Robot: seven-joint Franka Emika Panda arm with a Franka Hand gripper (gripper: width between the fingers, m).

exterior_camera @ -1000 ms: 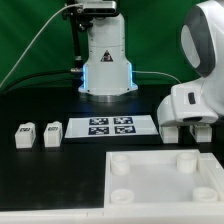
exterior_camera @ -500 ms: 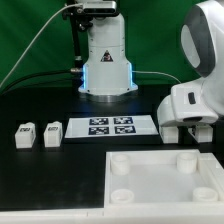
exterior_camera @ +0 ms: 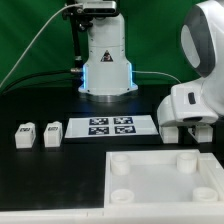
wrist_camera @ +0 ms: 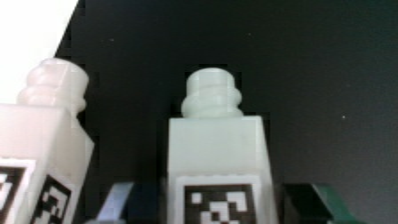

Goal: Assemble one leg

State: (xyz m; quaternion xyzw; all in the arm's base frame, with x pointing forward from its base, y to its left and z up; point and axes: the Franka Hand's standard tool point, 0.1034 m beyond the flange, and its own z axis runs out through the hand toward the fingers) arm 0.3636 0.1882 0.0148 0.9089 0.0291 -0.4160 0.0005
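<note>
Open jaws straddle the leg (wrist_camera: 217, 150), touching nothing.
Only the wrist view shows my gripper (wrist_camera: 214, 203) around the leg, gaps either side, a second leg (wrist_camera: 45, 130) just beside. The exterior view alone places me beyond the marker board (exterior_camera: 110, 126), on the exterior view's right.

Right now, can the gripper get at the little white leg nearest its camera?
Likely yes: the leg stands between the open fingers of the gripper, with gaps either side and nothing between. The neighbouring leg stands outside them.
</note>
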